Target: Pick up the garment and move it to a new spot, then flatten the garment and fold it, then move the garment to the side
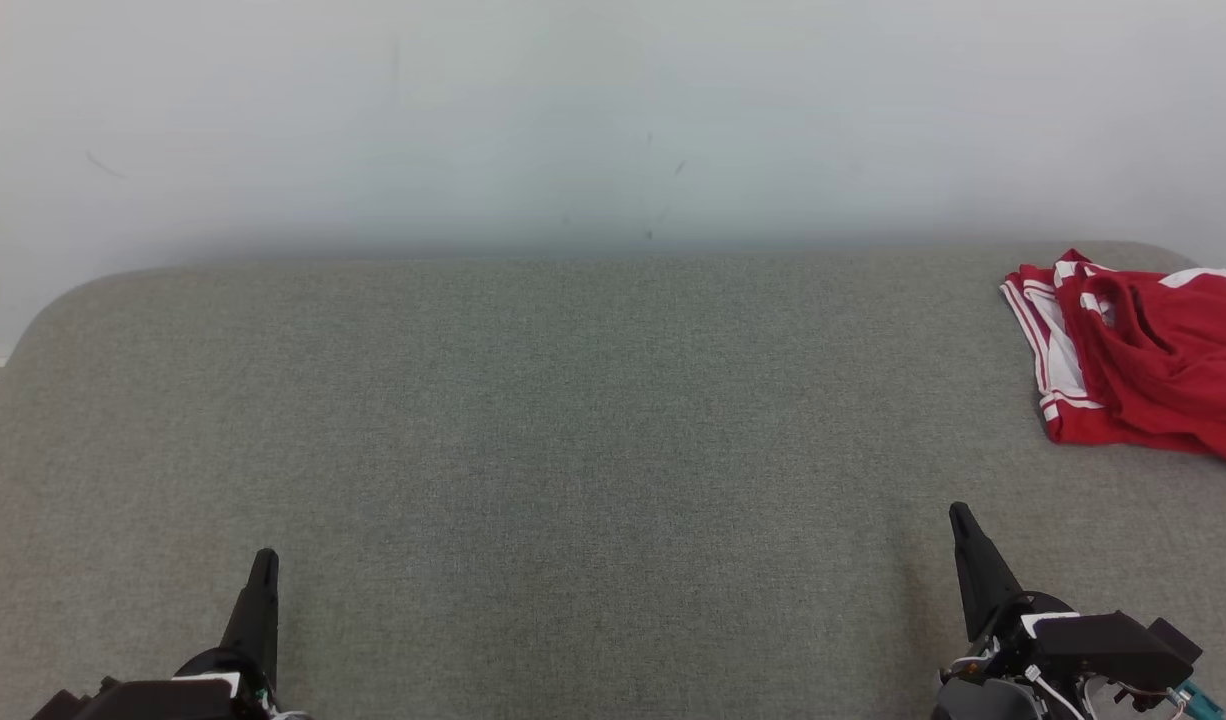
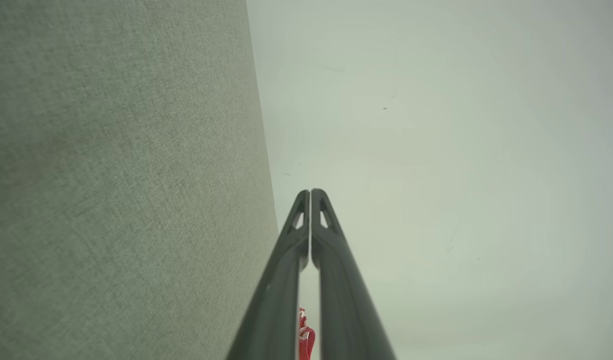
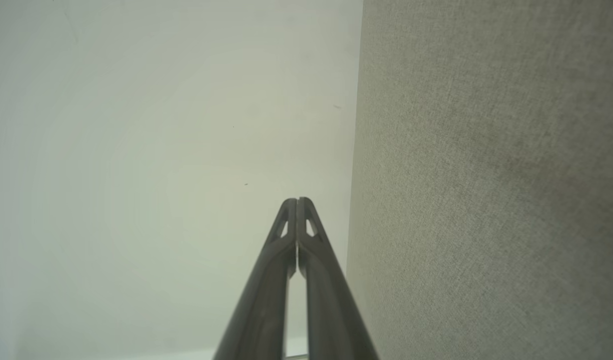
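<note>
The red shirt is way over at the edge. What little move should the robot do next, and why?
Probably open the right gripper and reach it forward and rightward toward the red shirt. The shirt lies rumpled at the far right of the table, untouched, and both grippers are shut and empty; the right one is nearer than the left gripper.

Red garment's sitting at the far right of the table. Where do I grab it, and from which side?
Grip the white-striped left edge of the garment with the right gripper, coming in from the garment's left over bare table. That edge lies exposed and bunched in layers, while the garment's right part runs out of the head view. The jaws are shut, so open them first.
</note>
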Tool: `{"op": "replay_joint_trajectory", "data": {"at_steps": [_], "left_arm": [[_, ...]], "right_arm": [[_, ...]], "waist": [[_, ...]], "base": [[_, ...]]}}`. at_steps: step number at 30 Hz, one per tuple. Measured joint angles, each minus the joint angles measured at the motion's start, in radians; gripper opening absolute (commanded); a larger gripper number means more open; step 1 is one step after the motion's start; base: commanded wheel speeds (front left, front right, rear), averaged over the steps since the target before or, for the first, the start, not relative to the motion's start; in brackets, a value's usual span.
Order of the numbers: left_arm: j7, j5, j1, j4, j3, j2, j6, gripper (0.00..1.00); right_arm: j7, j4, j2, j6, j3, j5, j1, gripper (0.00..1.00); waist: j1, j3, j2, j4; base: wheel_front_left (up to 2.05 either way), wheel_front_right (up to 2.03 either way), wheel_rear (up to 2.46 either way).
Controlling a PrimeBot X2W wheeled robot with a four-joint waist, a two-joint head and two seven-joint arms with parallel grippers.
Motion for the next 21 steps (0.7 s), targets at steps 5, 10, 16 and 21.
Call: {"op": "replay_joint_trajectory", "data": {"at_steps": [5, 10, 16, 21], "left_arm": [[0.000, 0.000, 0.000, 0.000, 0.000, 0.000, 0.000, 0.00], [0.000, 0.000, 0.000, 0.000, 0.000, 0.000, 0.000, 0.00], [0.000, 0.000, 0.000, 0.000, 0.000, 0.000, 0.000, 0.00], [0.000, 0.000, 0.000, 0.000, 0.000, 0.000, 0.000, 0.00]], "right_arm": [[0.000, 0.000, 0.000, 0.000, 0.000, 0.000, 0.000, 0.00], [0.000, 0.000, 0.000, 0.000, 0.000, 0.000, 0.000, 0.00], [0.000, 0.000, 0.000, 0.000, 0.000, 0.000, 0.000, 0.00], [0.000, 0.000, 0.000, 0.000, 0.000, 0.000, 0.000, 0.00]], "waist": [[0.0000, 0.000, 0.0000, 0.000], [0.0000, 0.000, 0.0000, 0.000], [0.0000, 0.000, 0.0000, 0.000], [0.0000, 0.000, 0.0000, 0.000]], "base": [[0.00, 0.00, 0.00], [0.00, 0.00, 0.00], [0.00, 0.00, 0.00], [0.00, 0.00, 0.00]]}}
